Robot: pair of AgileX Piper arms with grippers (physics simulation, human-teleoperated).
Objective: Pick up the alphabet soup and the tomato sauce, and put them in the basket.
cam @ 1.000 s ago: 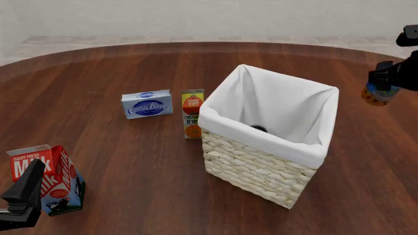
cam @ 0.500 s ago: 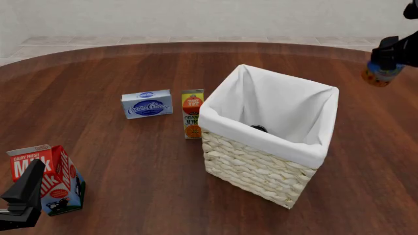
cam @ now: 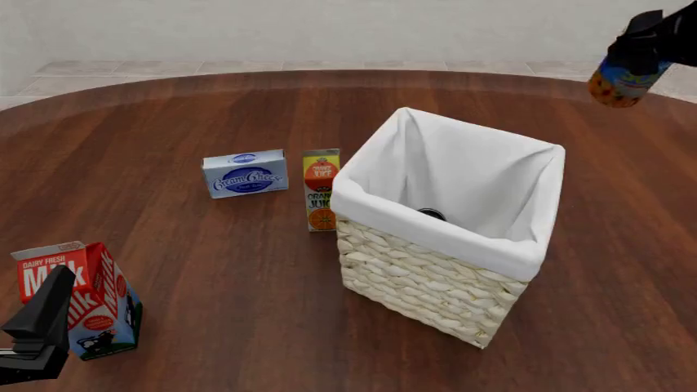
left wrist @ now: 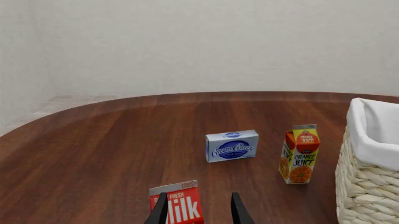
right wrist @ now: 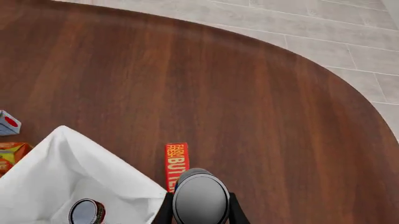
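My right gripper (cam: 632, 59) is shut on the alphabet soup (cam: 618, 83), a blue can with an orange-yellow base, held high in the air beyond the basket's far right corner. The right wrist view shows the soup's grey top (right wrist: 199, 196) between the fingers. The basket (cam: 436, 235) is pale wicker with a white lining and stands mid-table. A small can with a grey top, the tomato sauce (right wrist: 86, 211), stands on the basket's floor (cam: 432, 214); its label is hidden. My left gripper (cam: 38, 335) is open, low at the near left beside the milk carton.
A milk carton (cam: 82, 296) stands at the near left, right in front of the left fingers (left wrist: 160, 211). A cream cheese box (cam: 245, 173) and an orange juice carton (cam: 320, 189) stand left of the basket. A red butter box (right wrist: 176, 161) lies behind the basket.
The right gripper has risen with the alphabet soup and shifted slightly left, toward the basket. The left arm has not moved.
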